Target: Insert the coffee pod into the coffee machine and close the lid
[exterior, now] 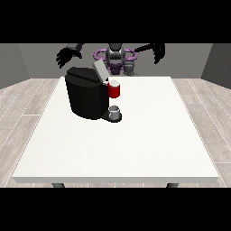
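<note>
1. A bulky black coffee machine (pixel 87 97) stands on the large white table (pixel 135 144), towards its far left part.
2. Its flat grey lid (pixel 99 70) is tilted up and open.
3. A red pod holder (pixel 114 90) juts from the machine's front, with a small pale round shape on top that may be the coffee pod (pixel 113 83); the view is too coarse to be sure.
4. A small grey cup (pixel 115 111) sits on the base below it.
5. The hand at the view's left (pixel 67 55) hangs above the machine, fingers spread, holding nothing.
6. The hand at the view's right (pixel 158 52) is raised well apart, fingers relaxed and empty.
</note>
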Robot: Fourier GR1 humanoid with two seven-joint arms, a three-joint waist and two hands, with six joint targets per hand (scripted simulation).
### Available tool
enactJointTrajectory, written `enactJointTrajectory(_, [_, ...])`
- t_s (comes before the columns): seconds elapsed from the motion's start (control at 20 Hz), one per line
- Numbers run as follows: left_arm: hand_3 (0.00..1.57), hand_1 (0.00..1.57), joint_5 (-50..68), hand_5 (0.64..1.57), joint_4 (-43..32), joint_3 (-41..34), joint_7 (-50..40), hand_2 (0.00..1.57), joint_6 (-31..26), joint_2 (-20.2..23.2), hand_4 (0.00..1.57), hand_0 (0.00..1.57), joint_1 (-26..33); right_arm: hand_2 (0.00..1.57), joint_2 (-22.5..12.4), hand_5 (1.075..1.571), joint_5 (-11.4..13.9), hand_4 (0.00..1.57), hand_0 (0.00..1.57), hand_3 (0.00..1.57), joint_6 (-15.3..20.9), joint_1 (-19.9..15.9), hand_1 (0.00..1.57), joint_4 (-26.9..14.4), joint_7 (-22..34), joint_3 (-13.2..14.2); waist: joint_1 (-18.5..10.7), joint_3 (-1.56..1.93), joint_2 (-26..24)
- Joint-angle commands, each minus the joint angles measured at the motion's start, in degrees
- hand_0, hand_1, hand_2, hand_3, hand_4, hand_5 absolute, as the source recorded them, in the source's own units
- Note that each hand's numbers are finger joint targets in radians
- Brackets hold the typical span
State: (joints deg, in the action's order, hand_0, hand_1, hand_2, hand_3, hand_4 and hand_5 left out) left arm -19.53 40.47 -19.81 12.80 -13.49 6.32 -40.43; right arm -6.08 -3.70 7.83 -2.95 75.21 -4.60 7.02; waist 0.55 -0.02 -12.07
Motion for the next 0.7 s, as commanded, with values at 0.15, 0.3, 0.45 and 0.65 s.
enactJointTrajectory(0.15, [0.0, 0.0, 4.2, 1.571, 2.0, -1.0, 0.5, 0.0, -2.5, -2.0, 0.0, 0.0, 7.7, 0.0, -1.1, 1.571, -0.5, 0.26, 0.0, 0.0, -3.0, -3.4, 0.0, 6.4, 4.8, -2.9, -2.8, 0.0, -3.1])
enactJointTrajectory(0.3, [0.0, 0.0, 6.4, 1.571, 3.3, -1.2, -1.6, 0.0, -2.5, -5.0, 0.0, 0.0, 9.9, 0.0, -2.7, 1.571, 0.1, 0.0, 0.0, 0.0, -5.3, -2.4, 0.0, 7.6, 3.4, -3.6, -4.3, 0.03, -5.0])
enactJointTrajectory(0.45, [0.0, 0.0, 8.0, 1.571, 7.2, -0.3, -0.5, 0.0, -3.5, -5.0, 0.14, 0.0, 10.6, 0.0, -5.2, 1.571, -3.1, 0.0, 0.0, 0.0, -7.7, -7.7, 0.0, 8.2, 6.5, -0.9, -5.7, 0.03, -1.5])
enactJointTrajectory(0.65, [0.0, 0.0, 9.2, 1.571, 10.5, 0.9, -1.0, 0.0, -4.9, -5.6, 0.0, 0.0, 14.8, 0.0, -4.2, 1.571, -0.2, 0.0, 0.0, 0.0, -6.5, -9.6, 0.0, 9.1, 9.1, -4.0, -8.0, 0.03, -1.8])
